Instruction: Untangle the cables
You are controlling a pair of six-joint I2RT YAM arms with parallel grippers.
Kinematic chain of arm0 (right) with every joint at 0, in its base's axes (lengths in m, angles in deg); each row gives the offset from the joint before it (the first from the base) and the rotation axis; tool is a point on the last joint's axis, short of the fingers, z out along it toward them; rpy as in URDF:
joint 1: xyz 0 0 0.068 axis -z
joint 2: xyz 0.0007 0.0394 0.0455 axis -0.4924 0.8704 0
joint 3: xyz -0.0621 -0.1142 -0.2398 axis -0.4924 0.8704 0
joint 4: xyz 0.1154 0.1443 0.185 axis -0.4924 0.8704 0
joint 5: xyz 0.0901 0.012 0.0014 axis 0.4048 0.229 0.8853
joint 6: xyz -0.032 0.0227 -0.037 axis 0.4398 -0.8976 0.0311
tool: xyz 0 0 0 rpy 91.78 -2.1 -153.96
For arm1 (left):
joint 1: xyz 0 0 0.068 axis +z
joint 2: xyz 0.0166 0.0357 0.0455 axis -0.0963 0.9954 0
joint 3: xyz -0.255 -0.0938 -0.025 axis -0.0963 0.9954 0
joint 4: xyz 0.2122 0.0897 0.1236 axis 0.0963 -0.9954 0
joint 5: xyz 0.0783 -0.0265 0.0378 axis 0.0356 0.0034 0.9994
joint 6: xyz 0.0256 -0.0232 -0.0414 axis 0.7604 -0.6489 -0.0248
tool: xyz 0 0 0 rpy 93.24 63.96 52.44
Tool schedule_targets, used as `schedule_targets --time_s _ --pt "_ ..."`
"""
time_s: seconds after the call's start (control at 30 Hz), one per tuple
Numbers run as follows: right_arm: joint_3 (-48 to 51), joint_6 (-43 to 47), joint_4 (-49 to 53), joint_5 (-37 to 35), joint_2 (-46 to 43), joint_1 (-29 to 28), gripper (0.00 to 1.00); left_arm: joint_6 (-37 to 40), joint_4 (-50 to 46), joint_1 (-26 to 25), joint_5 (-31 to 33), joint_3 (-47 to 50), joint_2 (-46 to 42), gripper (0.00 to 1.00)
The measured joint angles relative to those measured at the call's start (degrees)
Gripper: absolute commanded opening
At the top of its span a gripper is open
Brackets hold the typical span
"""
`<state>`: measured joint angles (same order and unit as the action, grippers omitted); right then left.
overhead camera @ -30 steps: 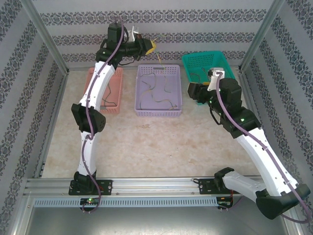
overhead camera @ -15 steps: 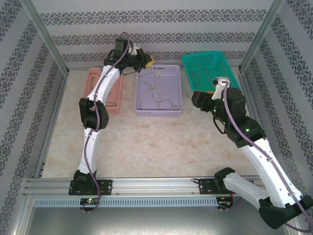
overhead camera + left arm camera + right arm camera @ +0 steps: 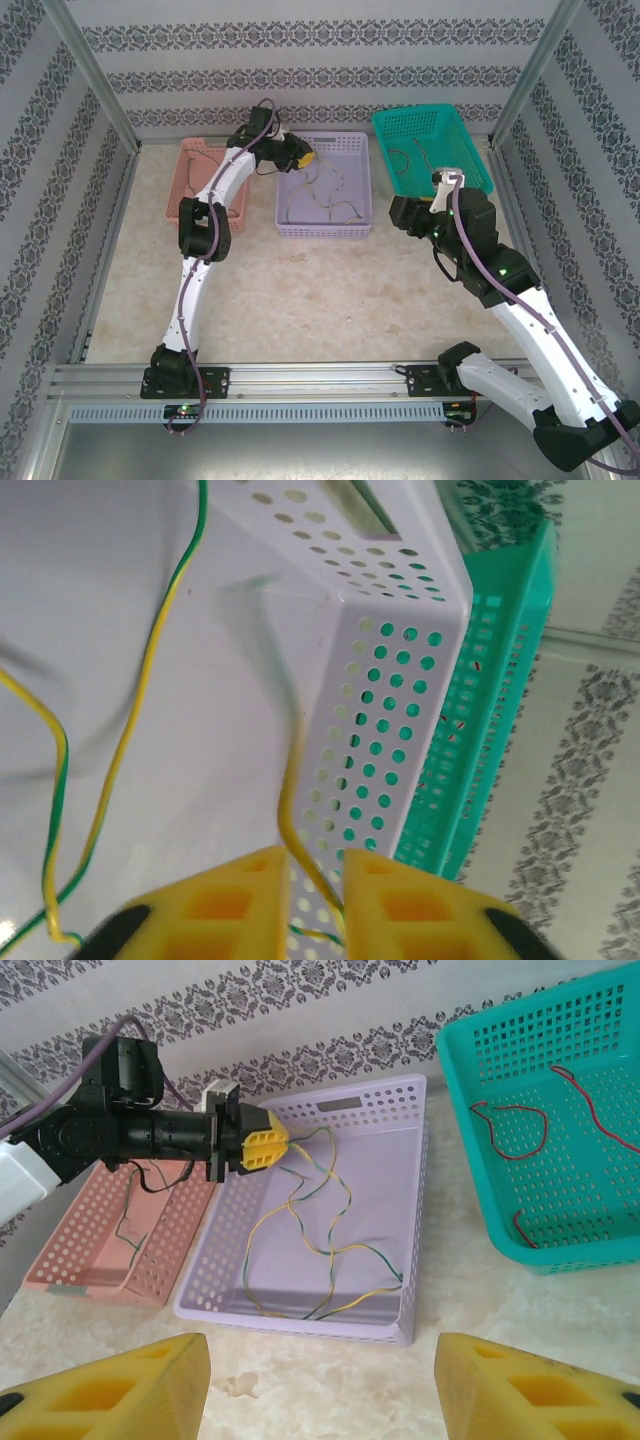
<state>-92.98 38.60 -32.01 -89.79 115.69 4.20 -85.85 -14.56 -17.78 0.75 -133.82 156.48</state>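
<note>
Find left gripper (image 3: pixel 303 157) lower and nearer than a second ago, now down at far left corner of lilac basket (image 3: pixel 322 232). Read its fingers (image 3: pixel 250 890) as almost pressed together, pinching a yellow-green cable (image 3: pixel 290 790) that rises from the narrow slot between them. Note strand no longer hanging in air as it was a second ago; see yellow-green loops (image 3: pixel 330 1248) lying on lilac basket floor. Count red cables (image 3: pixel 510 1125) in teal basket (image 3: pixel 560 1255) at right, dark cable (image 3: pixel 122 1222) in pink basket (image 3: pixel 90 1260) at left. Find right gripper (image 3: pixel 320 1352) spread wide, holding nothing, above bare table (image 3: pixel 300 300) near lilac basket, barely shifted since half a second ago
</note>
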Motion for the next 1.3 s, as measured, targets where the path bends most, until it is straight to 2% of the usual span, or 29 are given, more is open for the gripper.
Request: schedule_targets --time_s 0.17,0.53,0.77,0.83,0.87,0.93,1.0,1.03,1.07,1.1,1.3 --pt "0.0 -0.2 0.0 0.0 0.0 0.0 0.62 0.7 -2.3 0.0 0.1 -0.9 0.0 0.55" --pt "0.0 -0.7 0.0 -0.1 1.2 0.0 0.63 0.9 -9.6 0.0 3.1 -1.7 -7.7 0.56" --pt "0.1 -2.5 0.7 -0.6 1.2 1.8 0.63 4.9 -13.4 -0.1 7.8 1.4 -19.1 0.60" --pt "0.4 -4.2 1.6 -0.4 1.2 4.1 0.63 6.9 -13.9 -0.1 9.8 6.3 -25.0 0.63" --pt "0.6 -5.4 2.2 -0.3 1.2 5.3 0.63 7.9 -13.6 -0.1 10.9 10.1 -28.6 0.67" --pt "1.1 -7.3 3.6 -0.1 1.1 7.4 0.63 9.4 -12.0 -0.1 13.1 20.4 -37.3 0.80" --pt "1.6 -9.0 5.5 -0.1 1.1 8.9 0.64 10.8 -9.8 -0.1 15.6 32.9 -47.2 1.00" --pt "1.7 -9.6 6.6 0.0 1.1 9.3 0.67 11.5 -9.1 -0.1 16.8 38.1 -51.5 1.00" --pt "1.7 -10.0 7.8 0.0 1.0 9.6 0.79 12.2 -8.1 -0.2 18.1 43.2 -55.7 1.00" --pt "1.7 -10.5 9.1 -0.1 0.8 9.9 0.97 13.2 -7.3 -0.2 19.7 48.9 -60.6 1.00" --pt "4.5 -8.5 12.9 1.2 -3.9 10.2 0.98 18.0 -5.0 -0.2 25.0 74.2 -82.7 1.00"
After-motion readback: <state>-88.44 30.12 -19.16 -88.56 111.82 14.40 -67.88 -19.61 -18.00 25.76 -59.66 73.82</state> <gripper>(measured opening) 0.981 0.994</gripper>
